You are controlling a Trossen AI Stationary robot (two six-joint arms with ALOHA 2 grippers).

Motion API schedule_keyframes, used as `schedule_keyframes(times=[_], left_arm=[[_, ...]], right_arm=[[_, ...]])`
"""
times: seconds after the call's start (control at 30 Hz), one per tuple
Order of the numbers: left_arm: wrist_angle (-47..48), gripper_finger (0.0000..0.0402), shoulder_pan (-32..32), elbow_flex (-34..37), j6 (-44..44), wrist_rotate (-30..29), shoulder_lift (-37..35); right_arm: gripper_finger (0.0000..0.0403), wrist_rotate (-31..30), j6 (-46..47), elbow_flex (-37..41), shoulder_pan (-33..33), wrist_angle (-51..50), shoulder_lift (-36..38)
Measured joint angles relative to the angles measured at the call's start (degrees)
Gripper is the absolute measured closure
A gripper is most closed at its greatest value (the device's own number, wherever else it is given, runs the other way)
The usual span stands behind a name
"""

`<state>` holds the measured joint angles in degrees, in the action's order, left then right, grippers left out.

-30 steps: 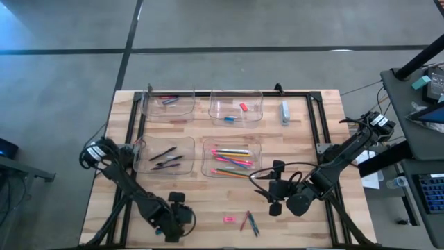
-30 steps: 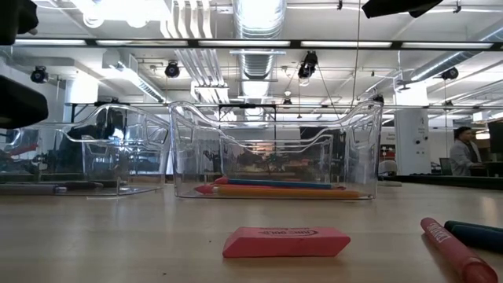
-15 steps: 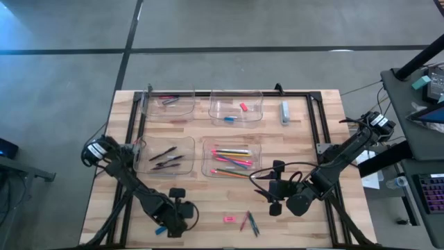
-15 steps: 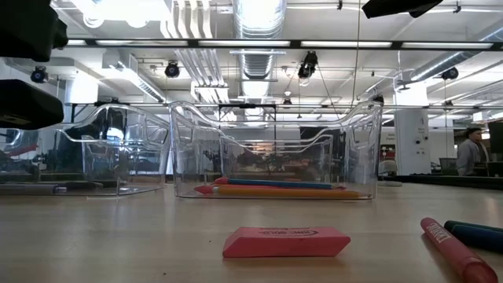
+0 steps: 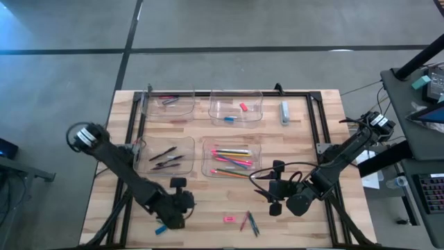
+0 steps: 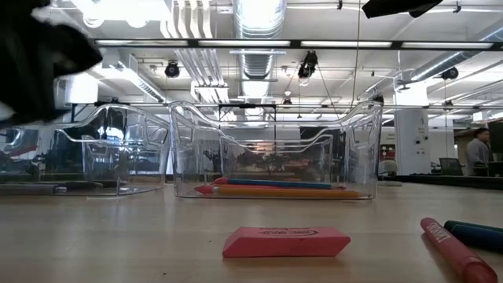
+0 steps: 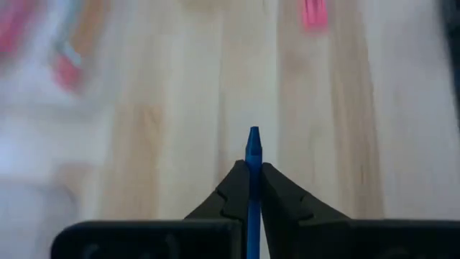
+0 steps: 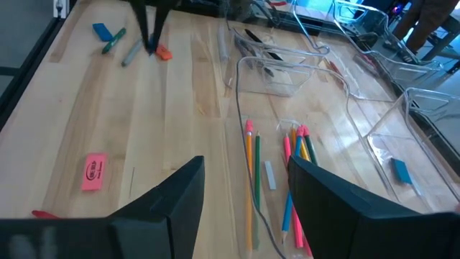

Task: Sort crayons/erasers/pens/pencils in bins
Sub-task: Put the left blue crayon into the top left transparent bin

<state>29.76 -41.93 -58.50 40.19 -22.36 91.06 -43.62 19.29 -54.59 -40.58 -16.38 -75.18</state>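
Note:
My left gripper point(image 5: 176, 207) point(image 7: 253, 167) is over the table's near left part, shut on a blue crayon point(image 7: 253, 147). It shows as a dark blur point(image 6: 39, 55) in the low view. My right gripper point(image 5: 275, 192) point(image 8: 246, 167) hovers open near the pencils bin point(image 5: 232, 158), with nothing between its fingers. A pink eraser point(image 5: 228, 219) point(image 6: 285, 241) lies flat near the front edge. A red crayon point(image 6: 456, 250) and a dark teal one point(image 6: 475, 234) lie beside it. A blue eraser point(image 8: 103, 32) and a teal crayon point(image 8: 113, 41) lie by my left gripper. My left gripper pinches the blue crayon between its two fingers point(image 7: 277, 191). The crayon lies along the fingers, and its pointed tip point(image 7: 253, 133) sticks out past the fingertips. Whether the tip touches the table, I cannot tell.
The pens bin point(image 5: 165, 154) stands left of the pencils bin. Two more clear bins point(image 5: 168, 104) point(image 5: 236, 105) stand along the far edge, and a pale blue-grey oblong point(image 5: 284, 112) lies to their right. A cable point(image 8: 237, 108) trails across the table.
My left gripper has moved from the near edge toward the table's far edge, uncovering a small blue thing on the wood near the front. In the low view it has turned into a larger dark blur at the upper left.

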Motion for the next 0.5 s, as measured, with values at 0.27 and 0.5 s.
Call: schedule_keyframes(times=[0.27, 0.5], left_arm=[[-12.74, 0.0399, 0.97, 4.05, -14.32, -9.05, -12.95], [-18.73, 0.0399, 5.45, 11.44, -24.33, -13.11, -26.34]], right_arm=[[0.0213, 0.0, -0.07, 0.15, 0.0, 0.47, 0.0], [0.0213, -0.02, -0.86, 0.31, 0.0, 0.52, 0.0]])
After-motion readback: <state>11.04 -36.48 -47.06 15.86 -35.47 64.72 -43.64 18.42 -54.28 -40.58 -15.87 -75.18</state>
